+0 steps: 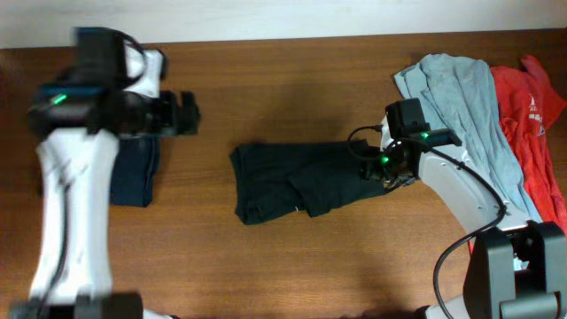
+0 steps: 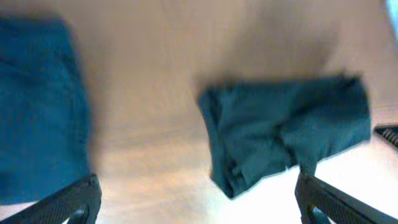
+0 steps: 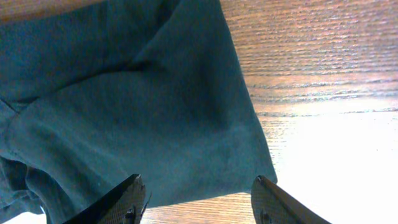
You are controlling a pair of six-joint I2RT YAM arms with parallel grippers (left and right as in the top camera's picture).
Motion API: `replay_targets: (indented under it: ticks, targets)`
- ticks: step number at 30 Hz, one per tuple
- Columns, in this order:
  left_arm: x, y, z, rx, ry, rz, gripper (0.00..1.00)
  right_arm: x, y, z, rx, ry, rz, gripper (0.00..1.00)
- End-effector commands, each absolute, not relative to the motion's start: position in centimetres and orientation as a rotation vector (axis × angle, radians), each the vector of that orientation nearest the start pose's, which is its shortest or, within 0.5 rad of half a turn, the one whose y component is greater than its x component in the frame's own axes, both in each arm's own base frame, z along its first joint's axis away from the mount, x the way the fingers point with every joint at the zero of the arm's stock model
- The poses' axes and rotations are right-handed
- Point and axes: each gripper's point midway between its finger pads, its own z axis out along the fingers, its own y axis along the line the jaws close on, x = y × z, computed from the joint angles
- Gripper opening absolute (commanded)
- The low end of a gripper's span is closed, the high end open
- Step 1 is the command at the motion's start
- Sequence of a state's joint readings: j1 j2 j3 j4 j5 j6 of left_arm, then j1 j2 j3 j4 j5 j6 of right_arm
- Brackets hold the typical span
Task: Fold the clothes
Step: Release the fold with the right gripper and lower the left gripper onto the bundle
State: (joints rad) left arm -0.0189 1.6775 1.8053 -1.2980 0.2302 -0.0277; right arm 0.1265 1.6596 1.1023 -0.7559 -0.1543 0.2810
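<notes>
The large black garment (image 1: 301,177) lies folded into a rough rectangle at the table's middle. In the right wrist view its right end (image 3: 137,106) fills the frame just ahead of my right gripper (image 3: 198,199), which stands open over the garment's edge with nothing between its fingers. From overhead, that right gripper (image 1: 376,168) sits at the garment's right end. My left gripper (image 1: 186,113) hovers at the back left, wide open and empty (image 2: 199,208), well apart from the black garment (image 2: 286,130). A folded navy garment (image 1: 135,173) lies beneath the left arm and shows too in the left wrist view (image 2: 37,106).
A pale blue-grey garment (image 1: 461,97) and a red one (image 1: 532,115) lie heaped at the right, behind and beside the right arm. The brown wooden table (image 1: 292,80) shows bare at the back and along the front. The right arm's cable (image 1: 461,239) loops near the front right.
</notes>
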Motion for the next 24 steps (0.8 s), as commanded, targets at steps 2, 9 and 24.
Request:
replay_targets:
  ticks: [2,9,24]
  targets:
    - [37.0,-8.1,13.0,0.009,2.972,-0.683,0.99,34.0,5.1,6.2,0.258,2.899,0.205,0.64]
    - [37.5,-9.7,4.1,0.166,3.06,-0.699,0.99,34.2,0.4,6.6,0.543,2.851,0.4,0.73]
    - [33.4,-16.1,-3.8,-0.018,3.35,-0.729,0.91,32.4,-3.9,6.4,0.696,2.856,0.422,0.73]
